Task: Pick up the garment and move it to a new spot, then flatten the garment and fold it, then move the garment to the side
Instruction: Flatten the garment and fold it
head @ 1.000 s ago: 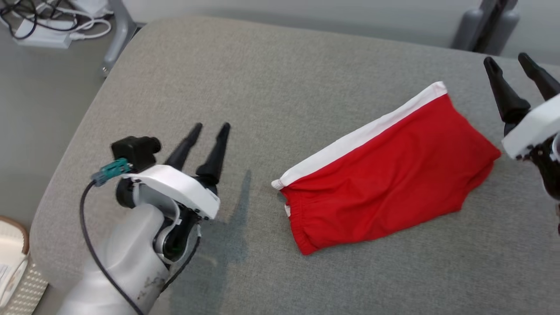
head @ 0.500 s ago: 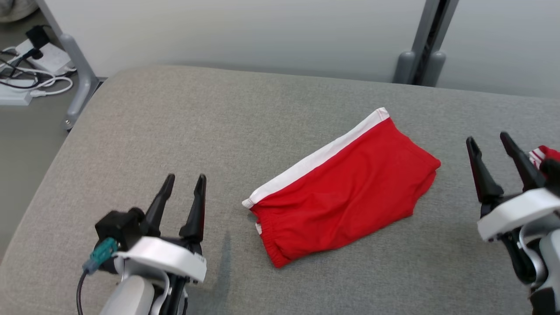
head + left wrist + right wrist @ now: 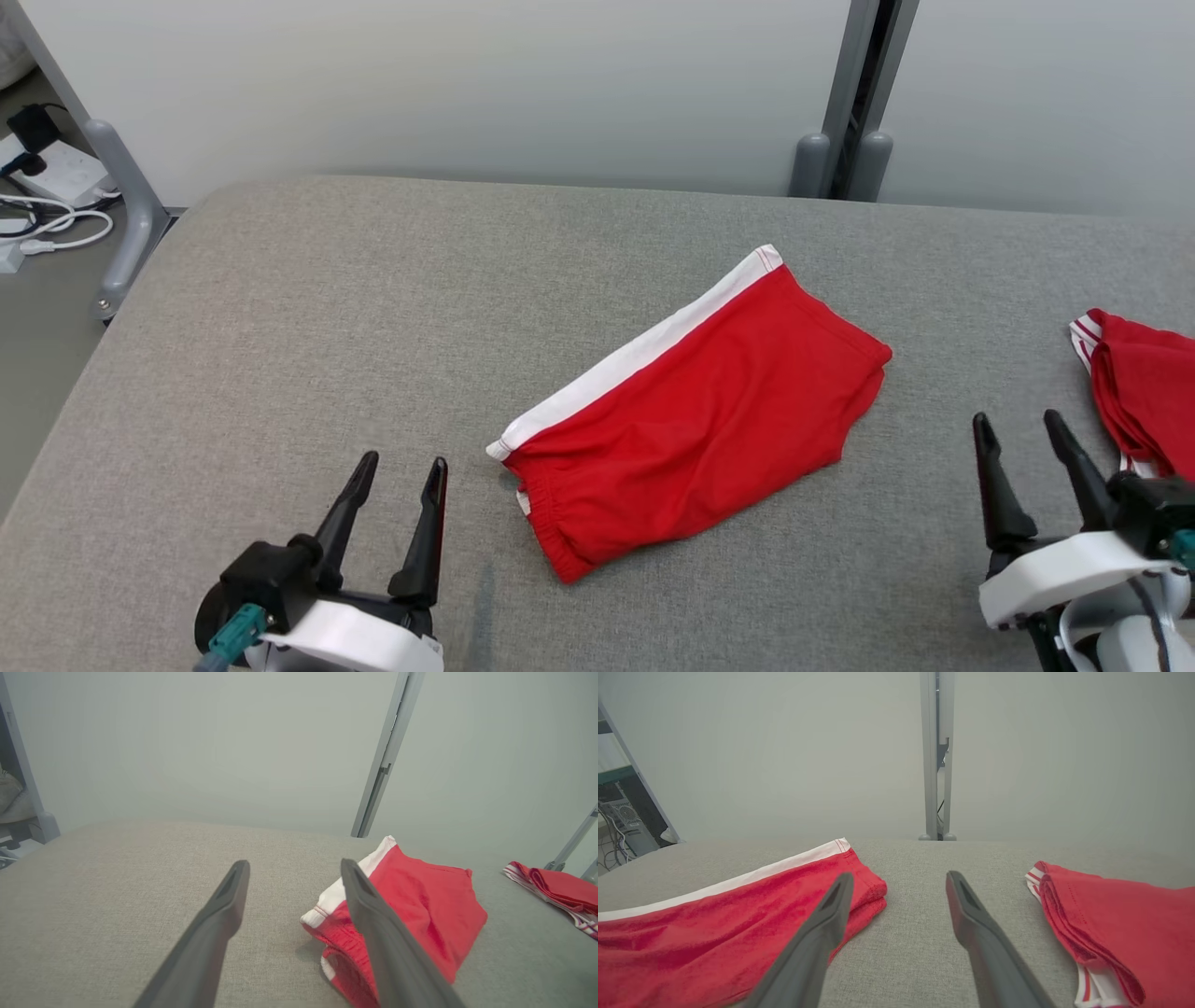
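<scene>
A folded red garment (image 3: 691,420) with a white band lay at the centre of the frame on a grey padded surface (image 3: 327,327). The left gripper (image 3: 403,459) sat at lower left and the right gripper (image 3: 1017,418) at lower right, both spread wide and holding nothing. Another red cloth (image 3: 1144,383) lay at the right edge.

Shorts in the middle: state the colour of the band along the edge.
White band on red shorts; the head view shows it best.
</scene>
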